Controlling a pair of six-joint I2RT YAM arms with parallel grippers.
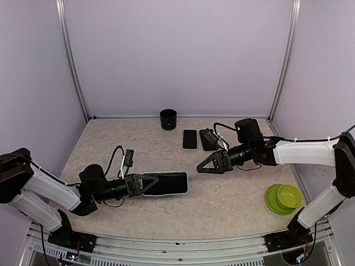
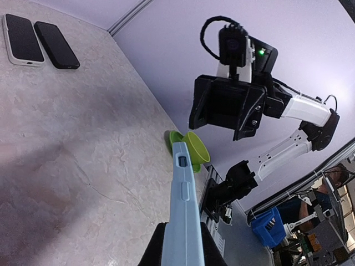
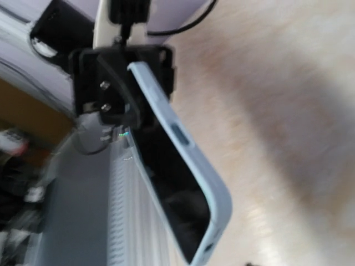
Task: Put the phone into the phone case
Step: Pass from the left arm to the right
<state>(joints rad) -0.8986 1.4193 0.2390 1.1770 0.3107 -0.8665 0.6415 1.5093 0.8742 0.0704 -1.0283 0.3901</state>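
Pale blue in black jaws: the left gripper (image 1: 145,184) is clenched on one short end of the phone case (image 1: 166,184). They sit low and left of centre in the overhead view. The case juts toward the right of the frame with its dark face turned up.

From the left wrist camera the case shows edge-on, a blue strip rising from the bottom of the frame, with its side-button bumps visible. The right wrist camera catches it on a diagonal, light rim around a dark inside. Whether that dark is a screen or a bare shell cannot be told.

Across a stretch of bare table (image 1: 222,205), the right gripper (image 1: 201,168) sits right of centre in the overhead view and points down-left toward the case. It carries nothing. Its fingers taper to a point from above, but they are parted.

Further out, at upper centre, two handsets lie flat side by side: the white-edged phone (image 1: 189,139) on the left and the black phone (image 1: 205,142) on the right. A cable from the right arm crosses the black one. A dark green cup (image 1: 168,119) stands just up-left of them, by the back wall. At lower right, a lime bowl (image 1: 290,195) rests on a lime plate (image 1: 273,200).
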